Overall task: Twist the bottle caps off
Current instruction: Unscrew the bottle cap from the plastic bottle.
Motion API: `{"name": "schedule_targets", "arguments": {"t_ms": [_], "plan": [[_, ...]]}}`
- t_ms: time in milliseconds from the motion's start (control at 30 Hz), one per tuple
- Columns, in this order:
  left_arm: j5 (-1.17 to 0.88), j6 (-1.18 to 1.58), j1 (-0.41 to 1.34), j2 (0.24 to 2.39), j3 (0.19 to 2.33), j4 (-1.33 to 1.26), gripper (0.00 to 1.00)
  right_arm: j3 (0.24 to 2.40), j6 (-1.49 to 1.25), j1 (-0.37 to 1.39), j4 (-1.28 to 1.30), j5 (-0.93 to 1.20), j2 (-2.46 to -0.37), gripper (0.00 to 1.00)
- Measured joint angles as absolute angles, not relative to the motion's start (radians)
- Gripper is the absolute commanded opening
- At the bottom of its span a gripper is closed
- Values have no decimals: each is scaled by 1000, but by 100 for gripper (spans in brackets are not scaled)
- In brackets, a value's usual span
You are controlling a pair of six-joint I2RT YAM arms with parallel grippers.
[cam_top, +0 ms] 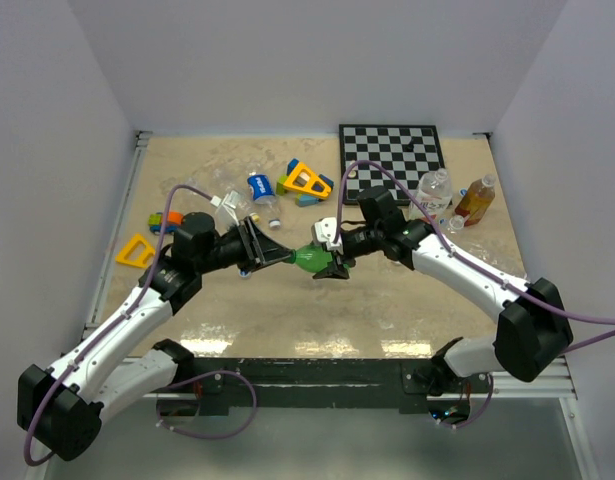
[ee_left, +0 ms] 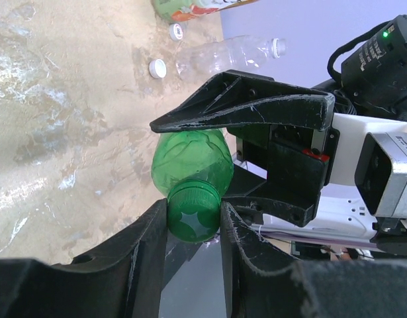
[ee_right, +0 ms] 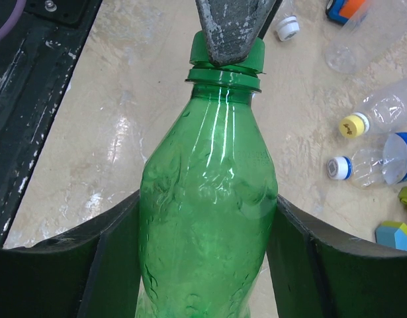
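**A:** Where are we with the green bottle [cam_top: 309,260]?

**B:** We're holding it level between both arms, over the worktop [cam_top: 287,315]. It's lying toward the near side and left of the chessboard [cam_top: 390,150].

**A:** Left gripper [ee_left: 193,212]?

**B:** It's closing down on the green cap [ee_left: 193,211], nearly shut, one finger pressing each side. The cap is sitting on the neck, and in the right wrist view we're seeing the collar ring just under it.

**A:** Right gripper [ee_right: 208,199]?

**B:** Jaws are standing wide and clamping the bottle body, both fingers touching the green wall.

**A:** Other caps?

**B:** We're seeing a yellow cap [ee_right: 354,125] and a white cap [ee_right: 337,167], each sitting on a clear bottle lying left of the chessboard. A loose cap [ee_left: 157,67], also white, is lying on the worktop beside another clear bottle [ee_left: 223,56] at the chessboard's near edge. That bottle is wearing its own cap too.

**A:** Is the green bottle touching the worktop?

**B:** No, we're holding it clear of the worktop.
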State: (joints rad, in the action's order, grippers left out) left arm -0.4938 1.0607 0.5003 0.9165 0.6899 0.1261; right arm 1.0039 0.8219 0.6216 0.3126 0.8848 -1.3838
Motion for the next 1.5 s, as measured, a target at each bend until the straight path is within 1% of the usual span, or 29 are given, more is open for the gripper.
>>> {"name": "schedule_targets", "arguments": {"t_ms": [33,100,133,333,400,433,467,567,733,867,1000,1100,1267,1500], "plan": [[-494,1063,500,916,690,126,1,1004,822,622,312,884,-1384,0],[-494,1064,500,916,690,126,11,1004,822,622,311,884,-1384,0],[-494,1063,500,916,690,126,19,1004,822,622,310,884,-1384,0],[-497,1037,500,916,690,123,59,1004,821,622,308,883,-1384,0],[-499,999,500,916,693,138,75,1004,821,621,308,876,-1385,0],[-497,969,500,916,701,160,78,1004,821,621,308,874,-1386,0],[-493,938,500,916,712,184,84,1004,821,620,308,872,-1386,0],[-463,830,500,902,752,260,92,1004,821,620,308,871,-1387,0],[-450,600,500,823,782,313,93,1004,824,620,309,870,-1388,0],[-470,249,500,762,796,364,95,1004,847,620,327,871,-1388,0],[-484,-58,538,705,773,358,94,1004,895,620,356,881,-1389,0],[-523,-228,556,680,737,321,90,1004,940,620,384,885,-1393,0],[-606,-393,557,723,727,254,75,1004,997,620,418,886,-1405,0],[-722,-449,557,860,727,213,69,1004,1027,620,440,893,-1405,0]]}}
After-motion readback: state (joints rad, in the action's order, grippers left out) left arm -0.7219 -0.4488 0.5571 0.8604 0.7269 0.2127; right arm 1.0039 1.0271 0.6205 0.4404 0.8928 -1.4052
